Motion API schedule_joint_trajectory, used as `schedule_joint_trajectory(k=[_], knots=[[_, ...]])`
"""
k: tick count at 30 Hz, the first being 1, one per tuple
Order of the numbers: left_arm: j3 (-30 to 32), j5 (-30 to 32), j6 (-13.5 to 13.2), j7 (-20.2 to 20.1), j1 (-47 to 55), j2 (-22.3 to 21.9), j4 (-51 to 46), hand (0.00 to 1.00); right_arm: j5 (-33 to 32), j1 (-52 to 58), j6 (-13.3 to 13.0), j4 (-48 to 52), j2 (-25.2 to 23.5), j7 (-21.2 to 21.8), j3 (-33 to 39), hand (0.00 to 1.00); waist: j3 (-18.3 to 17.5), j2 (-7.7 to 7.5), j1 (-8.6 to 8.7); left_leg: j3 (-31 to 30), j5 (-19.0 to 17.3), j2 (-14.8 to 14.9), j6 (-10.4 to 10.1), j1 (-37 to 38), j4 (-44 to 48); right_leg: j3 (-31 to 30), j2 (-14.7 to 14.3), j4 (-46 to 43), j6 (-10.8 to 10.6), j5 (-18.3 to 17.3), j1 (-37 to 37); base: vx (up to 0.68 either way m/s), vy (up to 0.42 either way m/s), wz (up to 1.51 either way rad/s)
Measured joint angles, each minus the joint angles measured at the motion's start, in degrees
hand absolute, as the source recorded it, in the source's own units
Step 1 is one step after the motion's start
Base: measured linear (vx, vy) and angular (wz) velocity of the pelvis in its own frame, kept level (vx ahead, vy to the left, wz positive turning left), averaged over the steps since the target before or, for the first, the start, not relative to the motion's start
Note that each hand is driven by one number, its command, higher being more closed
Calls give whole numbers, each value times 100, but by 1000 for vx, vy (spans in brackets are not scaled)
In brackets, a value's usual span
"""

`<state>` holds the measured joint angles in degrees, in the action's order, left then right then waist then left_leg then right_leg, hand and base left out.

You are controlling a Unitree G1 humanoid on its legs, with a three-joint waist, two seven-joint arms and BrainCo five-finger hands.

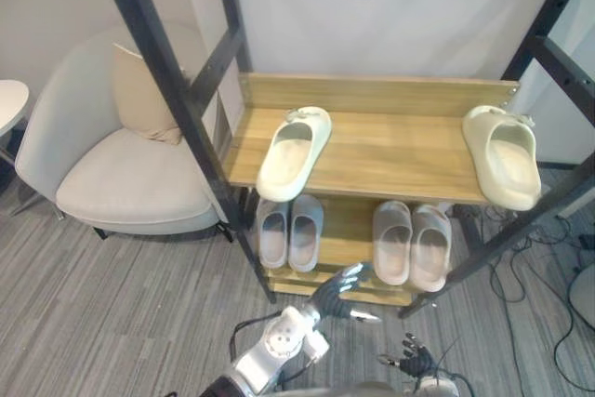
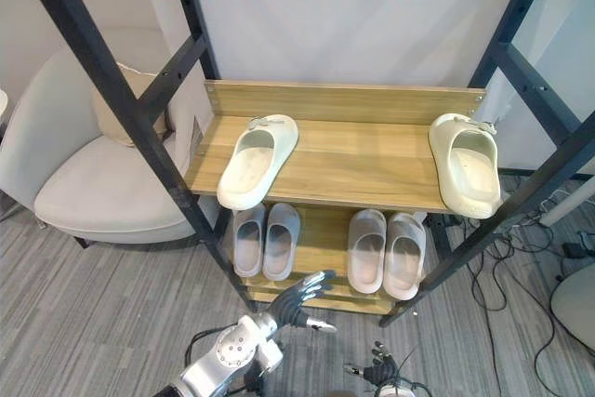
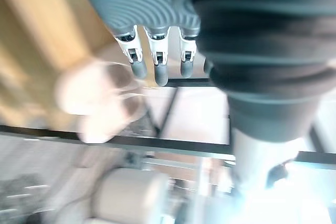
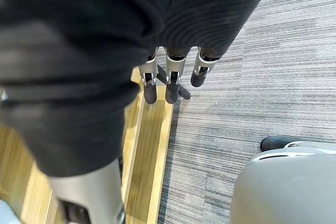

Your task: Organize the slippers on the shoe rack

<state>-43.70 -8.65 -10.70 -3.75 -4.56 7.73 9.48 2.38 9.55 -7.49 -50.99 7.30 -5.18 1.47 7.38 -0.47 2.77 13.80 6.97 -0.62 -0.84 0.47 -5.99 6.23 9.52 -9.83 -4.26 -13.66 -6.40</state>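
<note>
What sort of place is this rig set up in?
Probably a staged home entryway in a lab: a wooden shoe rack holding slippers, a cushioned armchair beside it, loose cables on the carpet.

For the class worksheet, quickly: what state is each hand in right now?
Left hand: open, holding nothing.
Right hand: open, holding nothing.
</note>
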Motion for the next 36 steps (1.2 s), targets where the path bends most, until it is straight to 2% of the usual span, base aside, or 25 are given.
schedule_joint_trajectory(k=[3,6,8,13,20,29,32,36], knots=[[-5,-63,-41,16,-336,-1,-412,0,0,-2,-1,1,9,-5,-56,0,-5,-3,3,38,-14,10,-14,60,0,-60,-14,17,1,0,-30,70,-17,-11],[67,-95,-60,207,-652,-9,-764,0,0,3,-15,3,101,-2,-164,0,-25,2,42,48,-20,23,-26,87,2,-158,-23,5,1,13,-44,66,-19,-10],[390,-170,-111,296,-954,-39,-1101,0,0,31,-22,4,131,7,-187,0,-37,5,40,44,-21,45,-26,164,1,-250,-38,-3,17,51,-86,45,-18,-17],[1150,-163,-270,716,-1716,-61,-1252,0,0,143,-24,4,156,66,-187,0,-119,33,70,26,-22,95,-27,164,-5,-367,-70,-3,5,86,-55,-32,-5,-7],[1661,24,-272,932,-1773,78,-1219,0,1,243,-16,2,195,186,-183,0,-162,93,112,-24,-28,109,-38,153,-38,-353,-73,56,-18,94,-31,-101,16,-2],[2637,638,-259,1155,-2193,481,-654,0,2,287,15,1,128,288,-153,0,-213,-38,135,-197,-23,62,-36,105,-37,-186,-54,284,69,120,-180,-22,12,10],[2912,790,-224,1270,-2196,676,-300,0,3,285,18,1,18,295,-84,0,-233,-156,136,-215,-12,29,-20,77,-35,-163,-58,361,61,166,-198,61,-9,4],[3130,896,-72,1363,-2242,941,169,0,4,290,19,0,-71,315,11,0,-262,-239,145,-224,-20,5,-29,100,-4,-153,-53,439,26,212,-289,83,-19,3]])
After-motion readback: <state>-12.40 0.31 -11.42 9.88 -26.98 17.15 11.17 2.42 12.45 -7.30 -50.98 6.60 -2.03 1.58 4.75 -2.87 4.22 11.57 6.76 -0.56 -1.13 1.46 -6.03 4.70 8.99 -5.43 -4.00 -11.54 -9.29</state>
